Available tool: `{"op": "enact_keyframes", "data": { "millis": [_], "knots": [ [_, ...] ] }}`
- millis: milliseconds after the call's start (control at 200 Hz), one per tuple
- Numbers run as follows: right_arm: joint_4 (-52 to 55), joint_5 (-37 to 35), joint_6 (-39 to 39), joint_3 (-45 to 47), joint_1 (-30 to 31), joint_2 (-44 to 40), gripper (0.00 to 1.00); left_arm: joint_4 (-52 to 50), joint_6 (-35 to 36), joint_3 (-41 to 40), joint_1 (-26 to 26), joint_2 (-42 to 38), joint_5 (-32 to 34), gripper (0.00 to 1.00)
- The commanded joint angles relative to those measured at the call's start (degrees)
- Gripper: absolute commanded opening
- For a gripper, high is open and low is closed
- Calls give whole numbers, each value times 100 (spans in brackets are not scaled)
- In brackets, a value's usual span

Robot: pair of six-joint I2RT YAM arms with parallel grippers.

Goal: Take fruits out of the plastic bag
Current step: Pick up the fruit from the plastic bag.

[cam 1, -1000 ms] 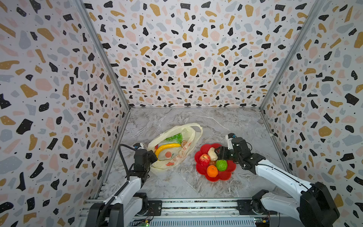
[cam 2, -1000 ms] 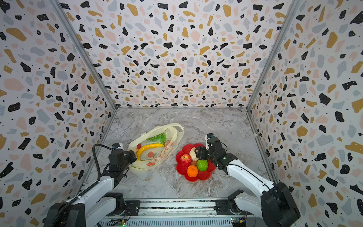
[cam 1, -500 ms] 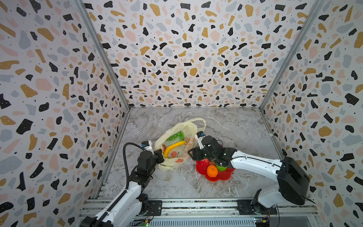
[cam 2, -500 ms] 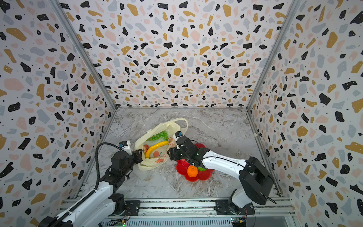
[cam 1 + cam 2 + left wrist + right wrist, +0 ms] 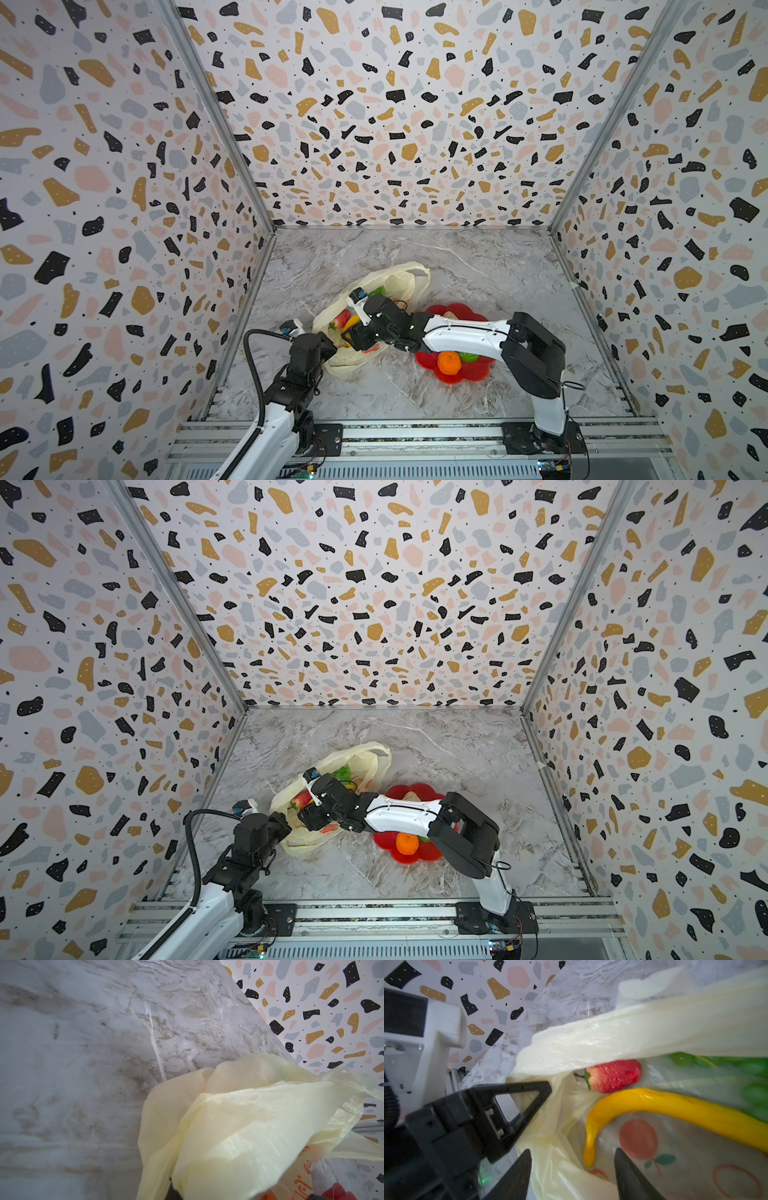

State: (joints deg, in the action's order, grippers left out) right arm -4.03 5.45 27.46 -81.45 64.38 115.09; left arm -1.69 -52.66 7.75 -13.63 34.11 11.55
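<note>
Slippage is the main worry. In both top views the plastic bag (image 5: 401,277) lies at the lower centre of the frame on the bench (image 5: 374,399), left of the red plate (image 5: 473,376) where an orange (image 5: 449,362) already sits. The left tool (image 5: 329,348) is clenched on the bag's near edge, and the right tool (image 5: 352,336) reaches into its mouth. If that pinch gives, the film would likely drop over the opening.

The left wrist view shows only bunched film right at the tool, so the hold looks thin.

In the right wrist view the right tool's jaws stand apart astride the narrow tip of the banana (image 5: 675,1109). It lies beside the strawberry (image 5: 612,1076) and grapes (image 5: 753,1076), all inside the bag. Closing there risks squeezing the slick taper out, or catching the film beneath and dragging the bag along.
</note>
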Motion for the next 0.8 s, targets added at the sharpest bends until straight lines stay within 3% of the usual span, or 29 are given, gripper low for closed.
{"op": "enact_keyframes", "data": {
  "millis": [0, 210, 481, 616, 796],
  "knots": [
    [122, -106, -221, -452, 4, 324, 63, 14, -254, -54, -4, -15, 215, 1],
    [133, -454, -665, -833, -3, 693, 67, -103, -183, -89, -8, -14, 320, 1],
    [41, -706, -2307, -1239, -39, 1008, 81, -50, 23, -42, 49, 140, 369, 1],
    [81, -431, -3131, -1518, -189, 1216, 83, -50, 130, 7, 132, 228, 382, 0],
    [237, 447, -3819, -1971, -443, 1527, 83, 89, 116, 7, 188, 252, 146, 0]
  ]
}}
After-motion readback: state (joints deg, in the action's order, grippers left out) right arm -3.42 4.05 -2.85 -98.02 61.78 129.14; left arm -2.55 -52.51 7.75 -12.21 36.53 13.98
